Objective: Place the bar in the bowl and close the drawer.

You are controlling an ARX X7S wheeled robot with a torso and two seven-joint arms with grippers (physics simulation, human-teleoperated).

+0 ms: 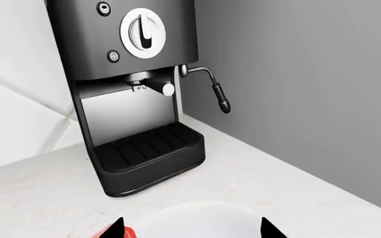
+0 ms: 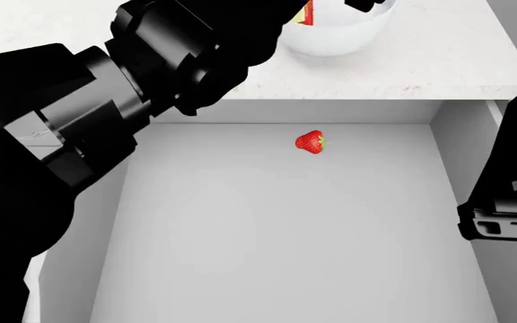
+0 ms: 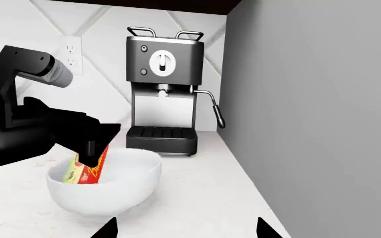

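Nearest stood the wide, deep drawer with its pale grey-white inside [image 2: 268, 269], pulled fully open below the counter edge, holding only a small red strawberry [image 2: 311, 142] toward its back. The right pincer [image 3: 184, 229] hung at the drawer's right side, its two black tips well apart and nothing between them.

Beyond it, on the white speckled counter [image 2: 438, 57], sat the round glossy white bowl [image 3: 104, 186]. The left pincer [image 3: 96, 148] reached over the rim and was open at the top edge of the small flat red-orange and yellow bar packet [image 3: 85, 171], which stood upright inside the bowl, its lower end down near the bottom.

The packet looked light, fairly stiff and slick-wrapped; pinching across its thin faces near one end seemed the sound hold. The bowl looked hard, smooth and liable to slide if nudged.

Farthest back stood the black espresso machine [image 3: 164, 94] against the tiled wall.
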